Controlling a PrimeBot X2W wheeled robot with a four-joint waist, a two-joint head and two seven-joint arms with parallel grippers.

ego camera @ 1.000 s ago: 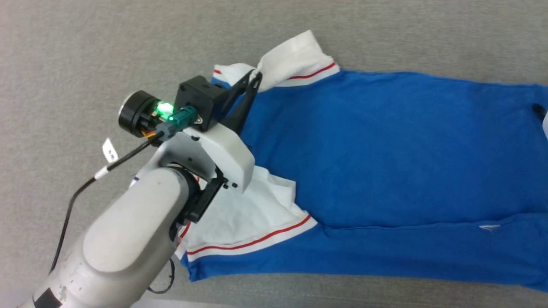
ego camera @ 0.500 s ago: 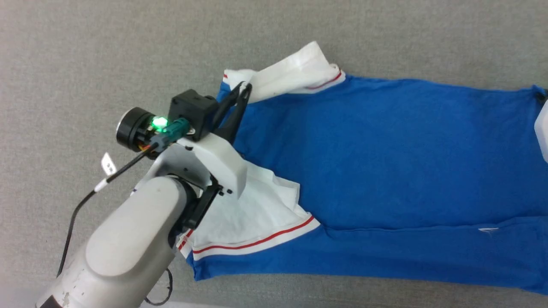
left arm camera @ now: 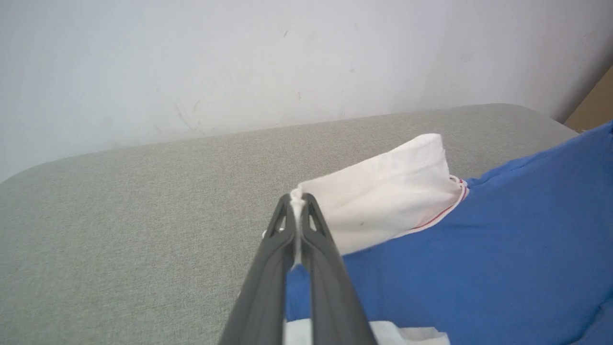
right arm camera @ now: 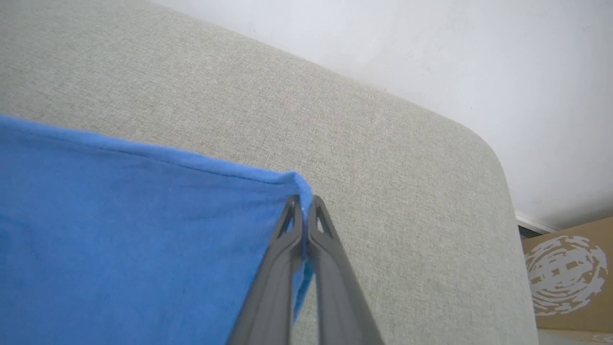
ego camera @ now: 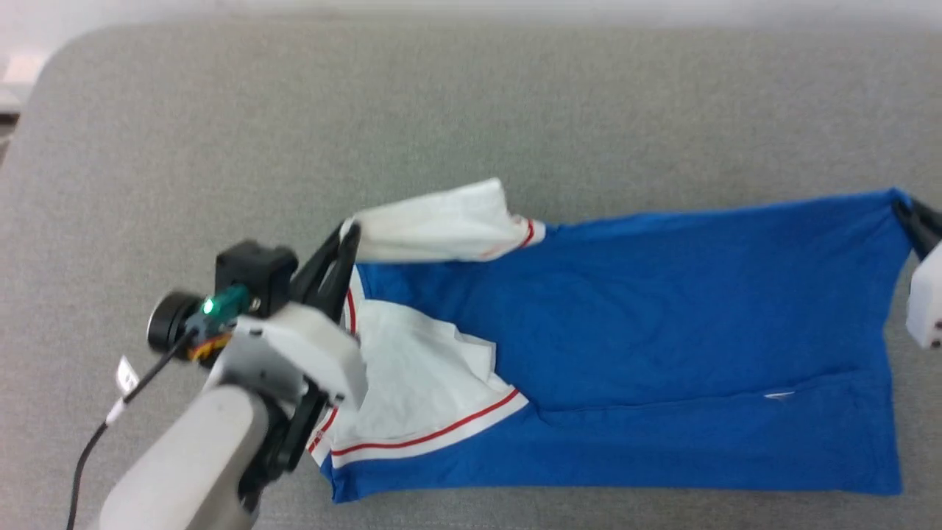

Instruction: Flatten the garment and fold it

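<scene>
Sleeve lay drawn out, no longer bunched — your left fingers clamped its tip, right fingers the garment's corner; folding advanced.

- The garment: soft, matt knit cloth, in the blue body and the white sleeves alike.
- The surface: grey woven fabric, coarse-grained and matt.
- Left gripper and right gripper: smooth dark plastic with a dull sheen.
- Left forearm: pale, smooth plastic shell, slightly glossy.
- Wall: matt white paint, scuffed.
- Box: matt brown cardboard.
</scene>
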